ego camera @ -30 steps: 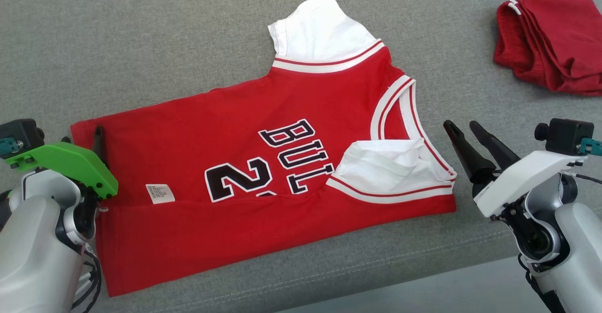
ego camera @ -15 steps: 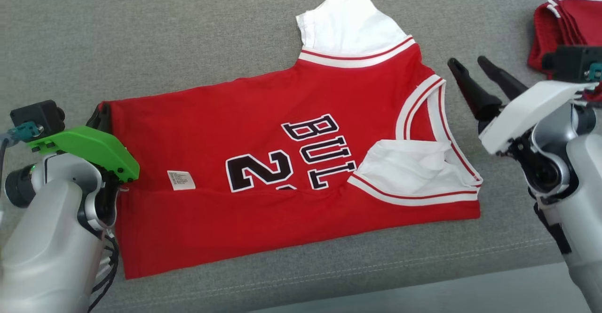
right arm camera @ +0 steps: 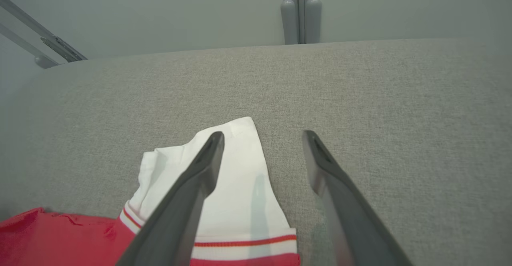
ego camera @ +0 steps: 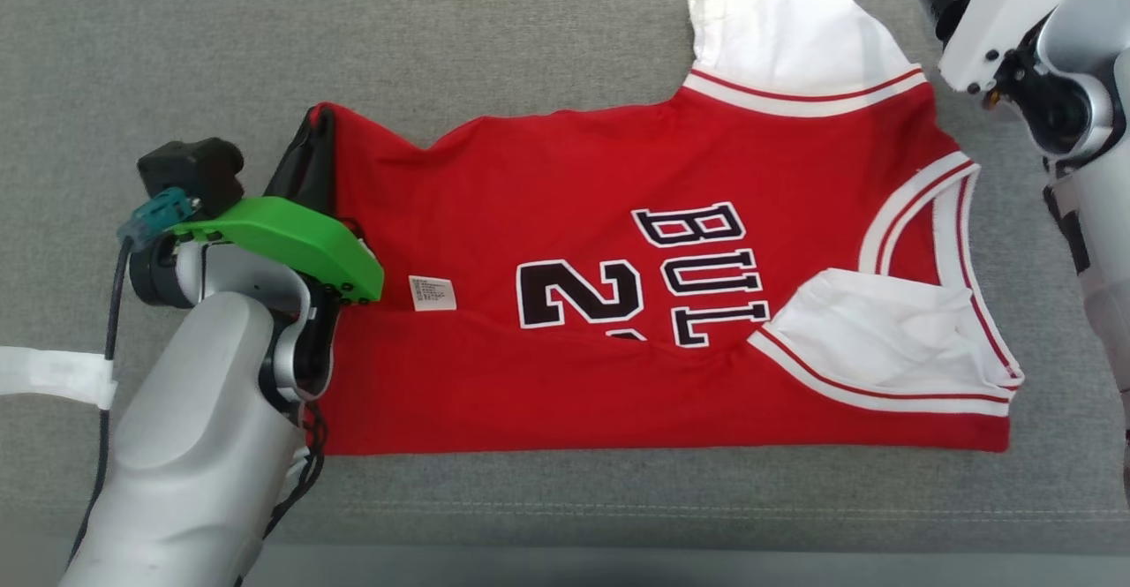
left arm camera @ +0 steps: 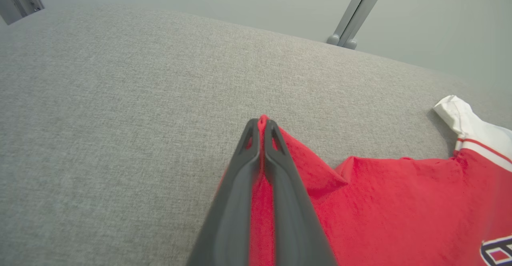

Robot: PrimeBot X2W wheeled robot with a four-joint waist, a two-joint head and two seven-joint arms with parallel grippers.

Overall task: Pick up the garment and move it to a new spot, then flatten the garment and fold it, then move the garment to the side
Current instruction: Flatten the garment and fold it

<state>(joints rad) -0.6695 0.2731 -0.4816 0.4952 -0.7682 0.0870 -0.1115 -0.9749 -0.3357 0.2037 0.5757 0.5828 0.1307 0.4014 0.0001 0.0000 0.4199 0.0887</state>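
The garment (ego camera: 618,216) is a red jersey with white sleeves and black lettering, lying folded lengthwise on the grey cushion. My left gripper (ego camera: 315,128) is at its far left hem corner. In the left wrist view the left gripper (left arm camera: 262,123) is shut on the garment (left arm camera: 400,202), with red fabric pinched between the fingers. My right arm's white wrist (ego camera: 1015,13) is at the top right by the far white sleeve (ego camera: 794,31). The right gripper (right arm camera: 262,136) is open, with one finger over the white sleeve (right arm camera: 240,186) and the other over bare cushion.
The grey cushion (ego camera: 530,40) stretches far to the left and beyond the jersey. Its seamed front edge (ego camera: 618,512) runs along the bottom of the head view. Metal frame posts (right arm camera: 298,18) stand behind the cushion. A white strap (ego camera: 53,375) hangs by my left arm.
The camera has shifted. My left gripper has shut on the hem corner. My right gripper has moved from beside the collar up to the far white sleeve, still open.
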